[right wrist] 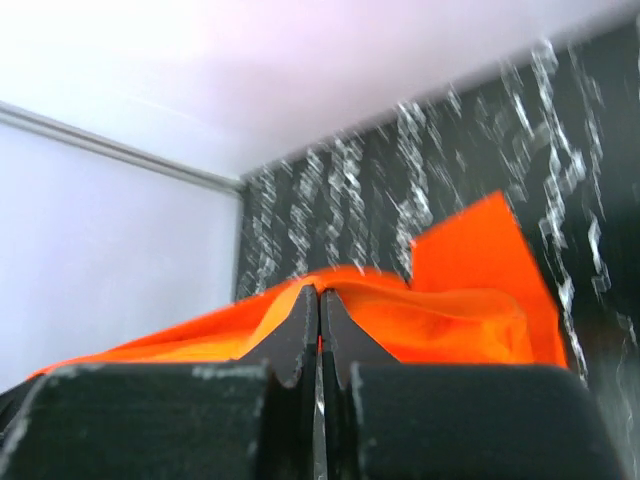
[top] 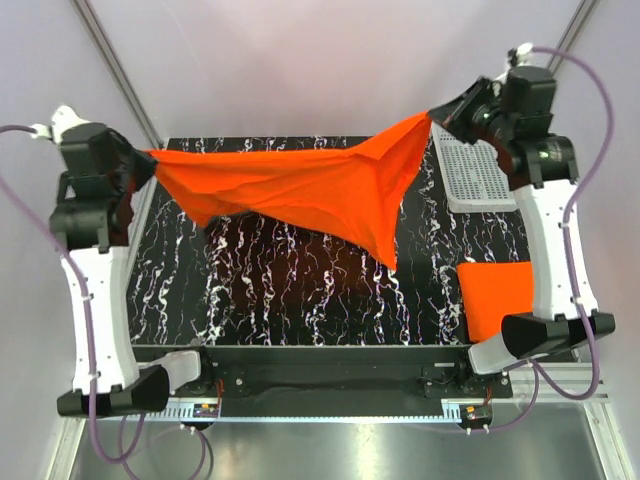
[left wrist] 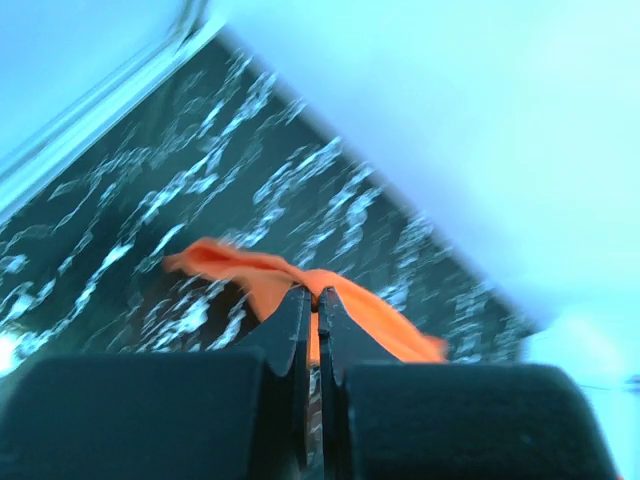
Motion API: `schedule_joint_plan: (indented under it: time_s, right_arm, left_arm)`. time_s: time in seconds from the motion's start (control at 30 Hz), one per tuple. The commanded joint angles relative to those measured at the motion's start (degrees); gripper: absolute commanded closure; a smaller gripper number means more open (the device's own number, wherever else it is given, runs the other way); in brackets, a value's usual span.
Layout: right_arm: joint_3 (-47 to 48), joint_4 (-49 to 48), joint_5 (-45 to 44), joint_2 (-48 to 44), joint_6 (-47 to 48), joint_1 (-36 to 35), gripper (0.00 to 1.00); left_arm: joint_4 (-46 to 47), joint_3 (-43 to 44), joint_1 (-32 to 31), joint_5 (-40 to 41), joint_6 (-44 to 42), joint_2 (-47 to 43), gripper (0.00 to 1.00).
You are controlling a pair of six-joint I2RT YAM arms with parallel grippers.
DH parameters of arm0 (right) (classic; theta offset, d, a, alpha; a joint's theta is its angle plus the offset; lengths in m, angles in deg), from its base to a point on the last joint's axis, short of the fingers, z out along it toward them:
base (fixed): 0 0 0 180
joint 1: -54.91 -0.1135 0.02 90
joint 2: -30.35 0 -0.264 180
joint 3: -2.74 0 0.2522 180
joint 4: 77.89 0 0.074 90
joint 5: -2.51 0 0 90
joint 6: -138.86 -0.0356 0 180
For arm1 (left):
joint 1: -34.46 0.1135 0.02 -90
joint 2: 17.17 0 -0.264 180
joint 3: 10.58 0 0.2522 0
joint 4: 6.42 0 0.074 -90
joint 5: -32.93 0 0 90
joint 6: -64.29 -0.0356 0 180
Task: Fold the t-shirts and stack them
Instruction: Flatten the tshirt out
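Note:
An orange t-shirt point(top: 300, 190) hangs stretched in the air above the black marbled table point(top: 280, 290), held at both ends. My left gripper point(top: 148, 156) is shut on its left end; in the left wrist view the cloth point(left wrist: 350, 305) is pinched between my shut fingers point(left wrist: 318, 297). My right gripper point(top: 432, 116) is shut on its right end, and the right wrist view shows cloth point(right wrist: 440, 320) bunched around my shut fingers point(right wrist: 319, 297). The shirt sags to a point point(top: 388, 262) near the middle right. A folded orange t-shirt point(top: 497, 292) lies flat at the table's right front.
A white mesh basket point(top: 470, 170) lies at the back right of the table, under my right arm. Pale walls and metal frame bars close in the back and sides.

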Motion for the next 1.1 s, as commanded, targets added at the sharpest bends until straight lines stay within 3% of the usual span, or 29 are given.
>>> schedule_joint_plan:
  time_s: [0.0, 0.1, 0.27, 0.43, 0.57, 0.67, 0.83, 0.97, 1.07]
  right_arm:
    - [11.9, 1.1, 0.2, -2.6, 4.9, 0.1, 1.0]
    - [13.2, 1.0, 0.8, -7.6, 5.8, 0.1, 1.0]
    - [14.4, -1.3, 1.9, -16.3, 9.2, 0.1, 1.0]
    - [13.8, -2.0, 1.0, -25.2, 11.6, -1.2, 1.0]
    - [9.1, -12.0, -3.5, -29.0, 11.9, -1.2, 1.0]
    - [12.9, -17.4, -3.7, -20.3, 12.8, -1.2, 1.0]
    - [26.4, -15.0, -3.5, -8.8, 12.8, -1.2, 1.0]
    - [28.5, -16.5, -3.7, -5.0, 12.0, -1.1, 1.0]
    - [28.7, -19.6, -2.5, -3.5, 9.8, -1.1, 1.0]
  left_arm:
    - [2.8, 10.9, 0.1, -0.3, 2.1, -1.9, 1.0]
    - [3.3, 14.9, 0.1, -3.0, 1.9, -5.9, 1.0]
    - [4.2, 19.2, -1.9, -0.7, -0.2, -12.6, 1.0]
    - [4.1, 19.4, -4.6, -2.1, -1.6, -18.8, 1.0]
    - [7.6, 18.7, -4.6, 5.6, -3.0, -20.2, 1.0]
    - [7.9, 26.5, -4.7, 5.8, -1.7, -11.2, 1.0]
    - [7.6, 37.7, -4.7, 0.8, 3.4, 0.1, 1.0]
    - [14.1, 31.9, -4.7, 1.8, 5.9, -0.4, 1.0]
    - [16.4, 33.0, -4.7, -0.3, 7.1, 0.8, 1.0]
